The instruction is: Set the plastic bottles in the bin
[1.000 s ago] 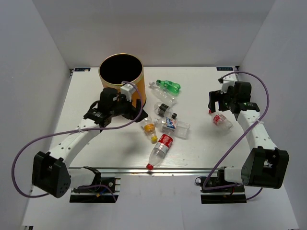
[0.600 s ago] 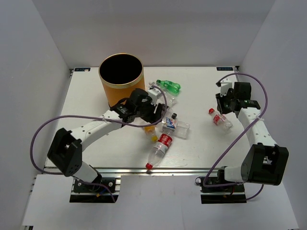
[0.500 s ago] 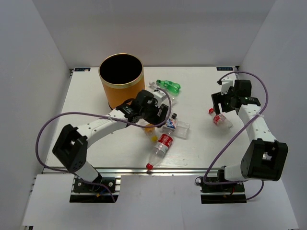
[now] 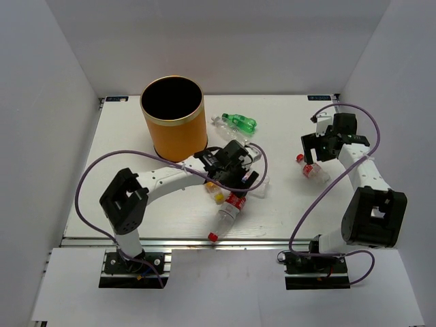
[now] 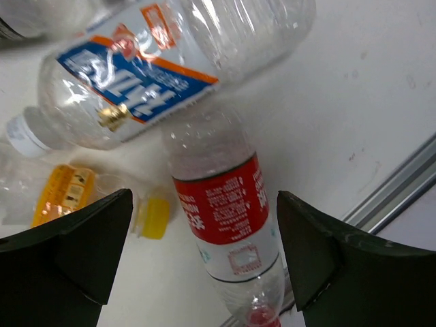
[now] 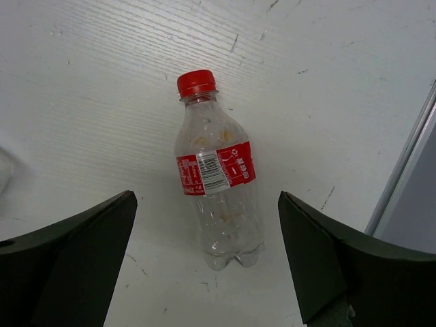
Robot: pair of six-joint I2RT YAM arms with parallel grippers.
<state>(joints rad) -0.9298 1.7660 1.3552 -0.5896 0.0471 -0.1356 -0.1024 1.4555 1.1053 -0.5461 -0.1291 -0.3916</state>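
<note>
My left pincer [image 5: 204, 221] stands wide open and holds nothing. A red-labelled bottle [image 5: 223, 211] lies flat on the table [image 5: 354, 88] right below the gap, its long axis crosswise to the closing line and its cap toward the near edge. The jaws span its width, so I judge a straight descent enough. My right pincer [image 6: 206, 204] is equally wide and empty above a red-capped bottle [image 6: 214, 180] lying with its cap toward the far left. The bin [image 4: 174, 136] stands upright near my left arm, well apart from my right.
</note>
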